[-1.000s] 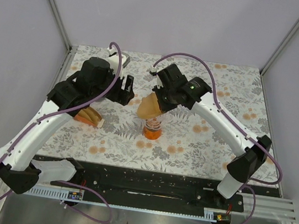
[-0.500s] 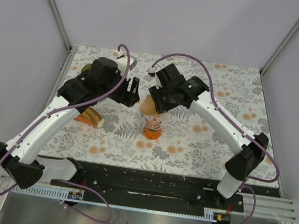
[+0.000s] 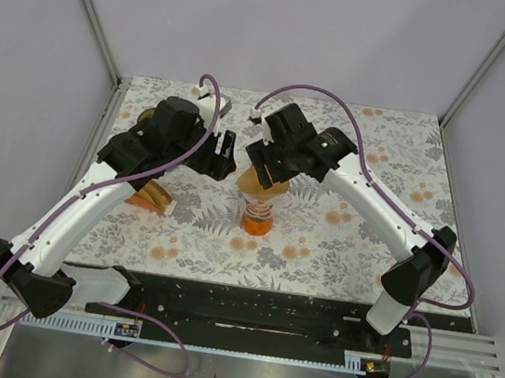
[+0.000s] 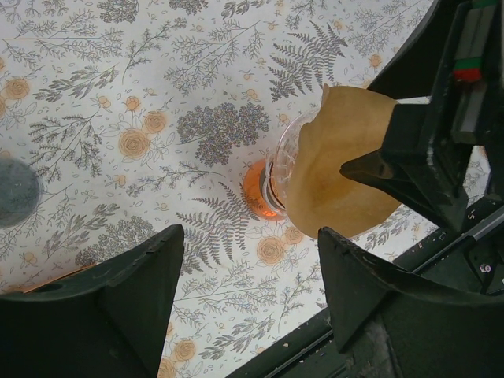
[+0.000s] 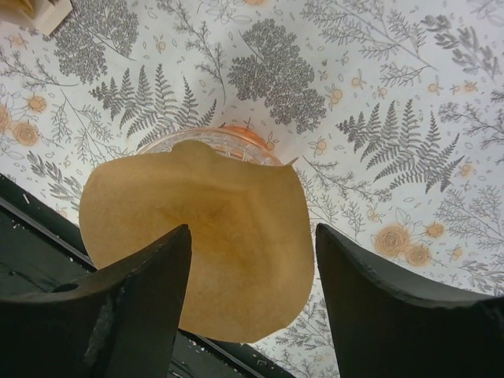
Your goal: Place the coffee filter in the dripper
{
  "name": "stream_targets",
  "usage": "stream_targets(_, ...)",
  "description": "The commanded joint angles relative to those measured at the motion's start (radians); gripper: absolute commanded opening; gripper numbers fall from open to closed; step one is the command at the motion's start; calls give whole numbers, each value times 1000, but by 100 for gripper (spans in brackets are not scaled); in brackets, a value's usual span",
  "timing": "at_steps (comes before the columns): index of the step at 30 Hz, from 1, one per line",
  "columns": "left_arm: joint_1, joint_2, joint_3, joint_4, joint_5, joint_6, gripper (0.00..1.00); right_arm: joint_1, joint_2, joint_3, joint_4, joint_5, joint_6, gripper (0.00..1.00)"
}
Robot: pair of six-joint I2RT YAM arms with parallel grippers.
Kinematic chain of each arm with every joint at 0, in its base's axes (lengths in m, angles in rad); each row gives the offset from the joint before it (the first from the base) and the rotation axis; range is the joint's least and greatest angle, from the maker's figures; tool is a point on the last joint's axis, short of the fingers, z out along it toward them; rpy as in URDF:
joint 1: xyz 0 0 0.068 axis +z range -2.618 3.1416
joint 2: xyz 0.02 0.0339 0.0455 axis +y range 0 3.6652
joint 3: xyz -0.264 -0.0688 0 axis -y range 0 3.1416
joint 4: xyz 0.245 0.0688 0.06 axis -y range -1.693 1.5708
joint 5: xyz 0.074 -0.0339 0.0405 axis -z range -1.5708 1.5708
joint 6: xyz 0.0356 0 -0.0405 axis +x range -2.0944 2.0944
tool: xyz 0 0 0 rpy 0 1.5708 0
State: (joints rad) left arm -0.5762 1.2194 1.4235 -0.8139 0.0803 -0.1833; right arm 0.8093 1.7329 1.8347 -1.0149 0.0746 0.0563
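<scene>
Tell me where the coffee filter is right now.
In the top view the coffee filter sticks out of the dripper near the middle of the table, right under the open right hand, with the left hand just to its left.

White links, black joints, looping purple cables, apparently a green light

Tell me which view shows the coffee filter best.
Right wrist: the coffee filter is large in the lower left-centre of the frame, draped over the dripper rim. Left wrist shows it partly behind the right arm; top view shows only a small patch.
</scene>
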Motion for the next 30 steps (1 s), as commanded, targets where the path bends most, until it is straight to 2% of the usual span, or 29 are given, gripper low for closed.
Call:
stream_targets(1, -1, -1, 20, 44, 1, -1, 72, -7, -73, 72, 30, 37, -41, 73)
stream_targets(6, -1, -1, 23, 42, -4, 4, 72, -7, -75, 93, 22, 45, -50, 75)
stream_targets(8, 1, -4, 26, 38, -14, 10, 72, -7, -79, 101, 24, 63, -50, 71)
stream_targets(10, 1, -9, 23, 39, -31, 18, 72, -9, -85, 106, 30, 50, -50, 55)
stream_targets(12, 2, -20, 14, 42, -59, 33, 73, -7, -84, 86, 48, -51, -52, 38)
stream_targets(15, 7, -47, -23, 67, -117, 54, 75, -7, -52, 64, 27, -176, -98, 20)
stream_targets(19, 41, -70, -63, 84, -111, 56, 77, -7, 7, 55, -22, -162, -93, 2)
stream_targets(20, 50, -72, -69, 84, -96, 53, 77, -7, 10, 46, -24, -176, -92, 0)
stream_targets(30, 72, -46, -124, 122, 35, -24, 76, -7, 33, -78, 79, -248, -62, 0)
